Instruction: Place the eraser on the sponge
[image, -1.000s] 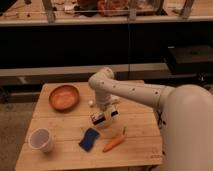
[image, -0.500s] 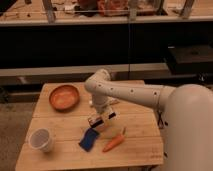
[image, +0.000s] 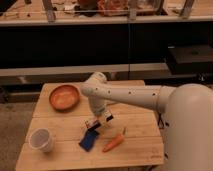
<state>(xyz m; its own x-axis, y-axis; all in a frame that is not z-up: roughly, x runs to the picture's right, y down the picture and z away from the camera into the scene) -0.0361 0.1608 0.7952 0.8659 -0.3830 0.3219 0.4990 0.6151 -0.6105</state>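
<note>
The dark blue sponge (image: 88, 141) lies flat on the wooden table (image: 60, 120), front of centre. My gripper (image: 98, 123) hangs just above the sponge's far end, pointing down, at the end of the white arm (image: 125, 95) that reaches in from the right. A small white and black block, the eraser (image: 92, 123), sticks out on both sides of the gripper's tips, and the gripper is shut on it. The eraser sits slightly above the sponge's upper edge, and I cannot tell whether the two touch.
An orange carrot (image: 114, 143) lies just right of the sponge. An orange bowl (image: 64, 96) stands at the back left of the table. A white cup (image: 41, 139) is at the front left. Dark shelving fills the background.
The gripper has moved slightly left with the eraser, closing in on the sponge's far end. Sponge, carrot, bowl and cup have stayed in place.
</note>
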